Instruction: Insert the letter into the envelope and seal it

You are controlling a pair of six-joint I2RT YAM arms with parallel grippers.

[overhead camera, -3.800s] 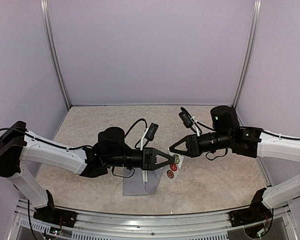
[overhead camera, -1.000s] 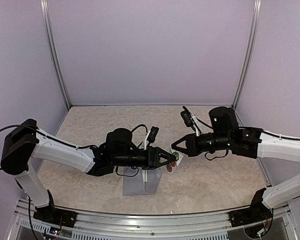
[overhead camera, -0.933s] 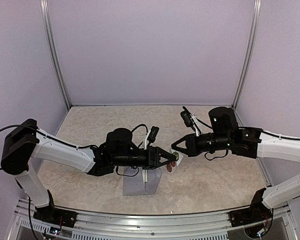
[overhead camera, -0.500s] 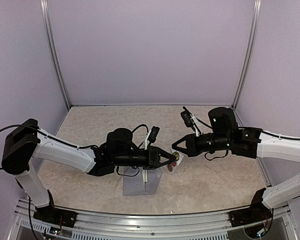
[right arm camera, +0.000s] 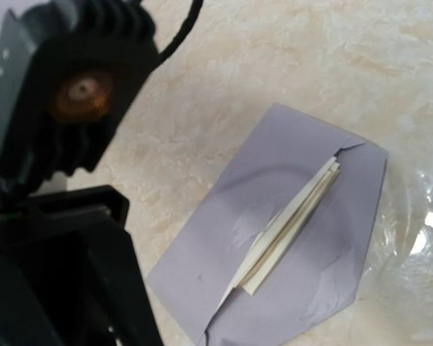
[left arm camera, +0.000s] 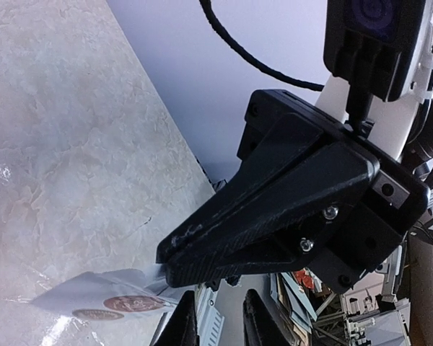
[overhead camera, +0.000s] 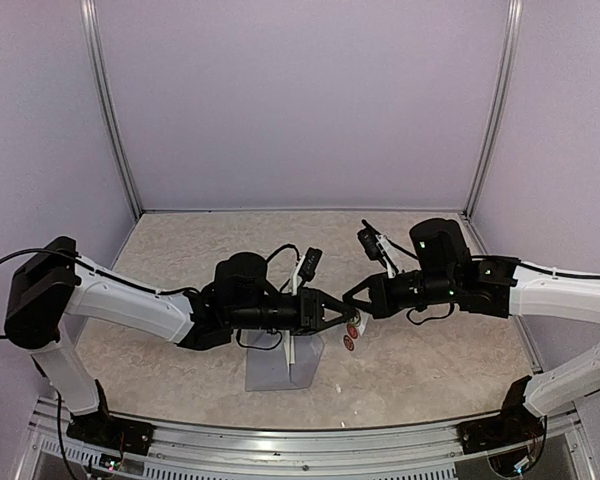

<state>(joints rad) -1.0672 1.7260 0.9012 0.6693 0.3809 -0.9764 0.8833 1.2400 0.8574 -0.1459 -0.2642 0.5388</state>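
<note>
The grey-blue envelope point(right arm camera: 202, 274) lies flat on the table, half under my left arm in the top view point(overhead camera: 278, 374). The cream folded letter point(right arm camera: 292, 227) is tucked in it, with one edge showing at the opening. Above the table my two grippers meet tip to tip. My right gripper point(overhead camera: 352, 302) is shut on the edge of a white strip with red round stickers point(left arm camera: 108, 303), which hangs below it point(overhead camera: 349, 336). My left gripper point(overhead camera: 332, 312) points at that strip. Its fingertips point(left arm camera: 181, 323) stand a narrow gap apart with nothing visible between them.
A crinkled clear film point(right arm camera: 418, 238) lies on the table beside the envelope's pointed end. The marbled tabletop point(overhead camera: 180, 250) is walled by lilac panels at the back and both sides. A metal rail point(overhead camera: 300, 445) runs along the near edge between the arm bases.
My left gripper's jaws have opened slightly and its tip has pushed closer to the right gripper. The right arm has shifted a little leftward, and the sticker strip has swung slightly.
</note>
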